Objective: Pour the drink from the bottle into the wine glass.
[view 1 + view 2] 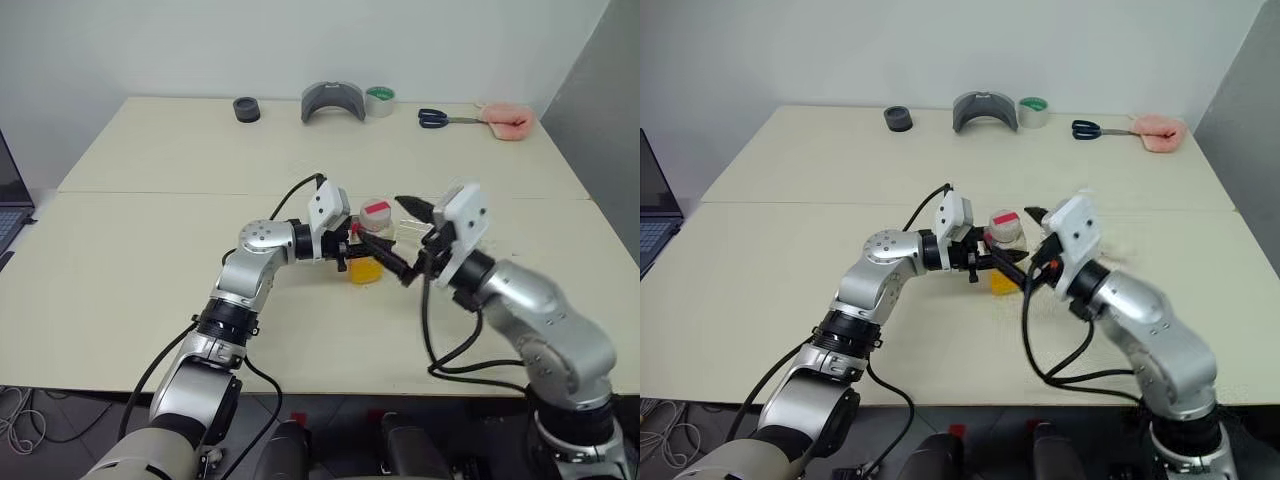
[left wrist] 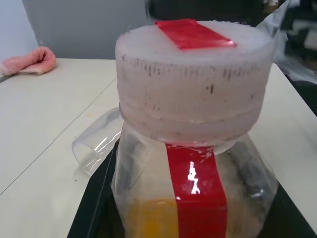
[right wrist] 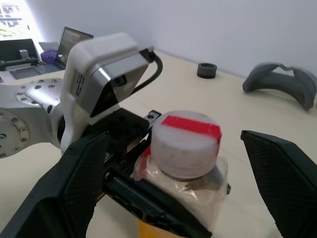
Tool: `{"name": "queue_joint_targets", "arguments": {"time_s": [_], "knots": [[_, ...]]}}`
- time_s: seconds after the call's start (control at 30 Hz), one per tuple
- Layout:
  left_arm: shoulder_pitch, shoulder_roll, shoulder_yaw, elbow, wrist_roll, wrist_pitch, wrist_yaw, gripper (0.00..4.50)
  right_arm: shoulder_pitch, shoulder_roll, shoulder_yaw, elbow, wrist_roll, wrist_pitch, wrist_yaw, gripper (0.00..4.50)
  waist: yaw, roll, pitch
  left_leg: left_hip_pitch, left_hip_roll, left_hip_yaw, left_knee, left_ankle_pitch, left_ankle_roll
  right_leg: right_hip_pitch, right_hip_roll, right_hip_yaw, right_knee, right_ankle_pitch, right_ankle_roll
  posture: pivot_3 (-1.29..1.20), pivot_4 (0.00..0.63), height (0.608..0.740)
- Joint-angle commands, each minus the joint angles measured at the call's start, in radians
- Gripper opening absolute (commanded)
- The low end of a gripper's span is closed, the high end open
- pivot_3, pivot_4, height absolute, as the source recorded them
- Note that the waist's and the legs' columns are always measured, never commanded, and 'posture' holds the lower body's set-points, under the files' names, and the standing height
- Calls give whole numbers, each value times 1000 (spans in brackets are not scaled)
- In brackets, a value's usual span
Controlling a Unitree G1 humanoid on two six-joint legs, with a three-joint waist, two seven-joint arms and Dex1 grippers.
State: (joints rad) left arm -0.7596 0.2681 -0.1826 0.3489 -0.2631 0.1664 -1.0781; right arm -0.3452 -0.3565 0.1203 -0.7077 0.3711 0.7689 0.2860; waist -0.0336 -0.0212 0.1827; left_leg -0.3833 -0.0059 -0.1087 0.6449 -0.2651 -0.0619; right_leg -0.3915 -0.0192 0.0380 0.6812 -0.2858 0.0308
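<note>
Black fingers of the left gripper [image 1: 362,252] are clamped on the bottle [image 3: 184,163], held upright over mid-table, arm reaching level. Right gripper [image 3: 173,178] flanks the capped top — fingers wide apart. Orange drink [image 2: 148,218] sits low inside; the wine glass [image 2: 94,144] lies tipped just behind.

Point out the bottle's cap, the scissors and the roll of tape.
bottle's cap [image 3: 184,144], right wrist view, on the cap's white side wall.
scissors [image 1: 434,118], left eye view, on the dark handles.
roll of tape [image 1: 380,101], left eye view, on the roll's side.

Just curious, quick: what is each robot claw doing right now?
Left gripper: closed on the bottle, cap on.
Right gripper: open wide around the cap, holding nothing.
</note>
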Motion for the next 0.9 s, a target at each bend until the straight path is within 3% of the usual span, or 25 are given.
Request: {"name": "queue_joint_targets", "arguments": {"time_s": [0.03,0.6,0.87,0.9], "knots": [[-40,-5,22,-14,-4,-27,5,1768,4,58,42,-38,-81,-32,-99,4500,0,0,0,0,0,0,0,0,0,0,0,0,0,0,0,0,150,740],[-28,-3,18,-19,2,-35,9,1768,-50,208,80,78,-196,-86,-160,4500,0,0,0,0,0,0,0,0,0,0,0,0,0,0,0,0,150,740],[-27,3,18,-16,5,-41,3,1768,-52,220,89,91,-216,-114,-148,1913,-1,0,0,0,0,0,0,0,0,0,0,0,0,0,0,0,150,740],[-26,4,17,-16,5,-42,2,1768,-52,220,89,92,-215,-113,-145,1880,0,0,0,0,0,0,0,0,0,0,0,0,0,0,0,0,150,740]]}}
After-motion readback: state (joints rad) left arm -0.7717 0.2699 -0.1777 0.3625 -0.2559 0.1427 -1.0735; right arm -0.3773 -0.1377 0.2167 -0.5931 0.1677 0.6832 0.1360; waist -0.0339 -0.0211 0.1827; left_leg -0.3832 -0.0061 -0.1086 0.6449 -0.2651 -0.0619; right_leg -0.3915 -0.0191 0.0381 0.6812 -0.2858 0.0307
